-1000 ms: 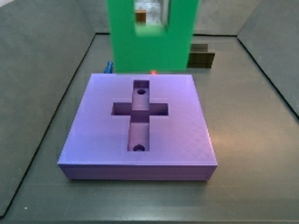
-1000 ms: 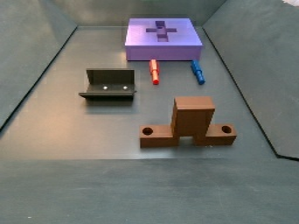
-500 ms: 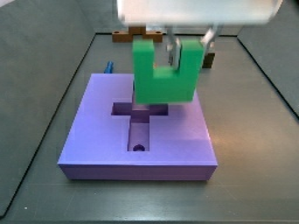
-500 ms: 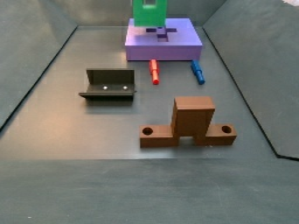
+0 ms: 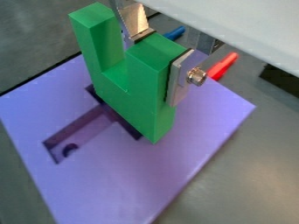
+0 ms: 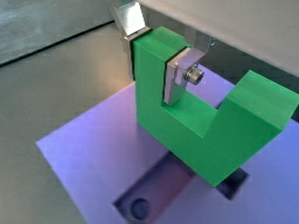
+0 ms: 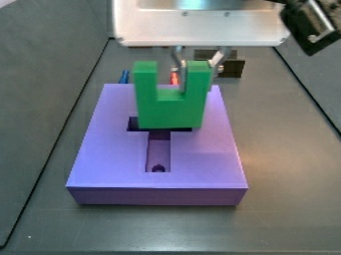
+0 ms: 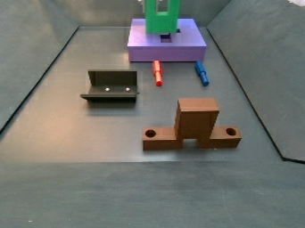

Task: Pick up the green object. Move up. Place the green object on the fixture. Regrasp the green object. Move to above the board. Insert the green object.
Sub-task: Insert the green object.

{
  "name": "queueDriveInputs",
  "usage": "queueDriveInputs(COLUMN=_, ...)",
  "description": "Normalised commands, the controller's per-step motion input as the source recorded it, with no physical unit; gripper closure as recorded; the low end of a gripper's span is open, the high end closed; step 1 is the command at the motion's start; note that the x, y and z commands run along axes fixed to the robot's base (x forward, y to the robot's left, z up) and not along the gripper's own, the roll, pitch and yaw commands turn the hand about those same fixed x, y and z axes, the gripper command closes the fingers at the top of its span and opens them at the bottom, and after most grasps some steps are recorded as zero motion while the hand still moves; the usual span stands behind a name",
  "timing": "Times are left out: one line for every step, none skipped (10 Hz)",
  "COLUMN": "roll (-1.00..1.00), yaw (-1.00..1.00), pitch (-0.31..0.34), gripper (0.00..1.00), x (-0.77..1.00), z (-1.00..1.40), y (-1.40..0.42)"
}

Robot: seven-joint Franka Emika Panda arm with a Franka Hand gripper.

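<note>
My gripper (image 5: 158, 51) is shut on one upright arm of the bright green U-shaped object (image 5: 126, 87), notch facing up. The silver fingers (image 6: 177, 77) clamp that arm in both wrist views. The green object (image 7: 168, 100) stands upright over the middle of the purple board (image 7: 200, 164), its lower end at the crossing of the cross-shaped recess. I cannot tell how deep it sits. In a side view the green object (image 8: 162, 16) is at the far end on the board (image 8: 143, 46). The dark fixture (image 8: 113, 86) stands empty on the floor, left of centre.
A red marker (image 8: 158, 73) and a blue marker (image 8: 201, 73) lie on the floor just in front of the board. A brown wooden stand (image 8: 193, 125) stands nearer the front. Grey walls close in the floor on both sides.
The gripper has come down with the green object, from high above the board to its lower end at the cross recess. The fixture, the markers and the stand have not moved.
</note>
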Motion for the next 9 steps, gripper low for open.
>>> queueDriveInputs(roll=-0.03, yaw=0.05, pitch=-0.251, gripper=1.00, x=-0.32, z=-0.12, y=-0.17)
queueDriveInputs(roll=0.00, yaw=0.00, pitch=-0.207, gripper=1.00, x=-0.16, z=-0.27, y=0.00)
queueDriveInputs(roll=0.11, yaw=-0.04, pitch=-0.011, gripper=1.00, x=0.00, z=-0.29, y=0.17)
queueDriveInputs(roll=0.12, yaw=-0.15, pitch=0.001, gripper=1.00, x=-0.09, z=-0.27, y=0.13)
queueDriveInputs(roll=0.04, yaw=-0.22, pitch=0.024, gripper=1.00, x=-0.18, z=-0.18, y=0.00)
queueDriveInputs(roll=0.02, yaw=-0.20, pitch=0.019, gripper=1.00, x=-0.23, z=-0.11, y=0.00)
queueDriveInputs(roll=0.03, yaw=-0.19, pitch=0.020, gripper=1.00, x=-0.27, z=-0.11, y=-0.01)
queueDriveInputs(roll=0.10, yaw=-0.11, pitch=0.017, gripper=1.00, x=0.00, z=-0.21, y=-0.07)
queueDriveInputs(roll=0.22, yaw=-0.03, pitch=0.066, gripper=1.00, x=0.00, z=-0.57, y=-0.03)
